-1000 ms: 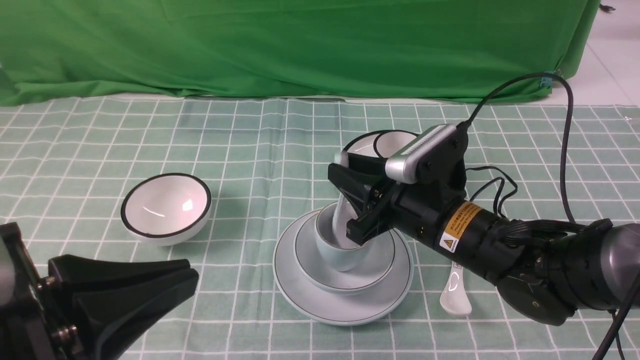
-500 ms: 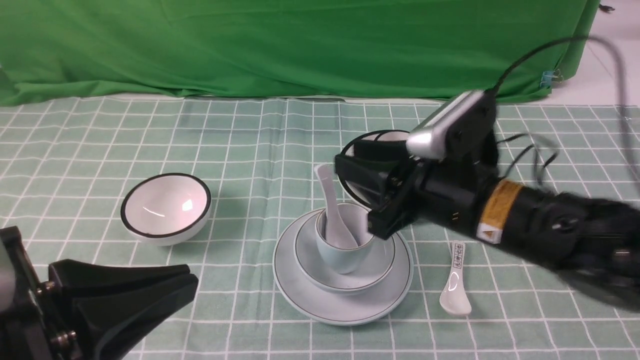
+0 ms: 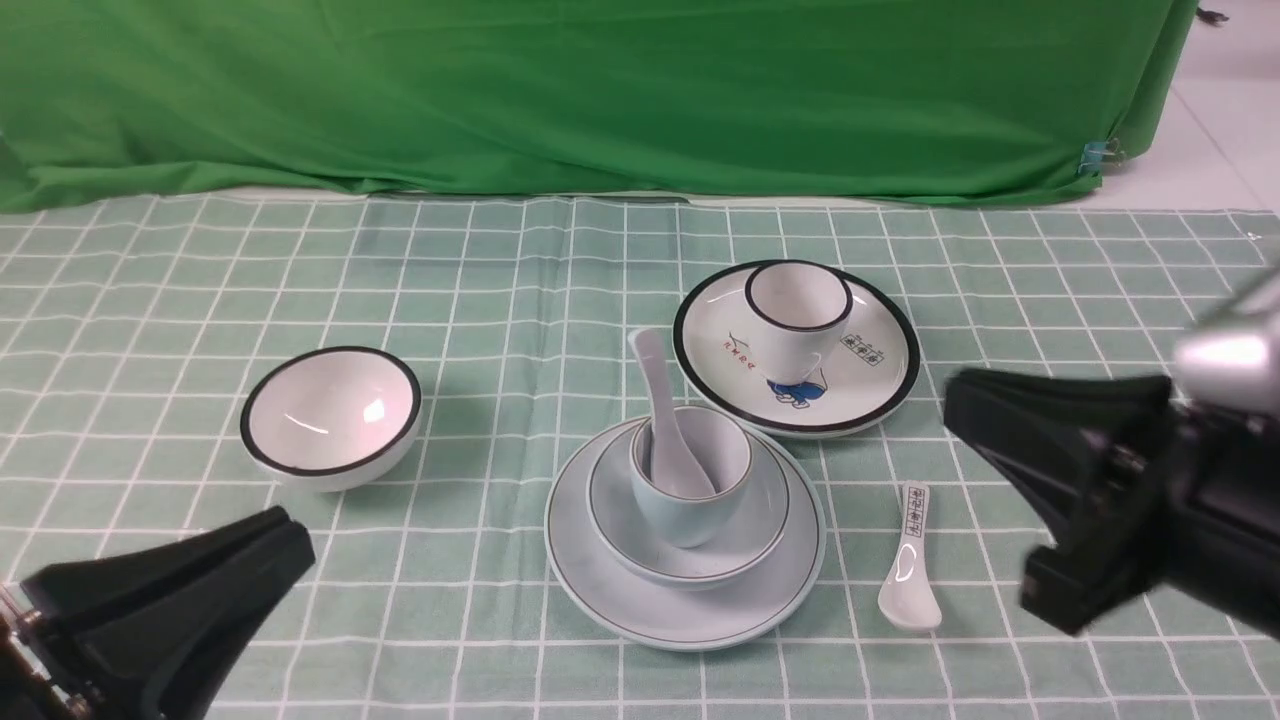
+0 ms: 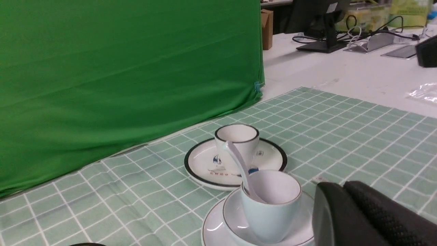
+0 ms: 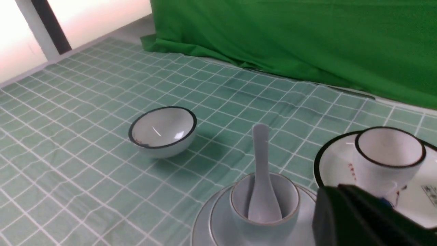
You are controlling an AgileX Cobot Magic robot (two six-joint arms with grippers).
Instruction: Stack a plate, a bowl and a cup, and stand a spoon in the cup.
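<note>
**Stacked pale blue dishes with a spoon standing in the cup**

On the green checked table (image 3: pixel 300 260), a large plain pale blue-white plate (image 3: pixel 690 610) carried a shallow pale blue-white bowl (image 3: pixel 760 515), and a small handleless pale blue cup (image 3: pixel 690 505) sat inside the bowl. A glossy white ceramic spoon (image 3: pixel 660 420) stood in the cup, its handle leaning toward the robot's left. Behind sat a black-rimmed printed plate (image 3: pixel 870 370) bearing a black-rimmed white cup (image 3: pixel 797 310). A black-rimmed white bowl (image 3: pixel 332 415) stood well apart to the left; a spoon with printed characters (image 3: pixel 910 560) lay just beside the stack. The right gripper (image 3: pixel 1010 510) appeared empty, fingers together, though blurred. The left gripper (image 3: pixel 180 600) touched nothing; its fingers were together.
</note>
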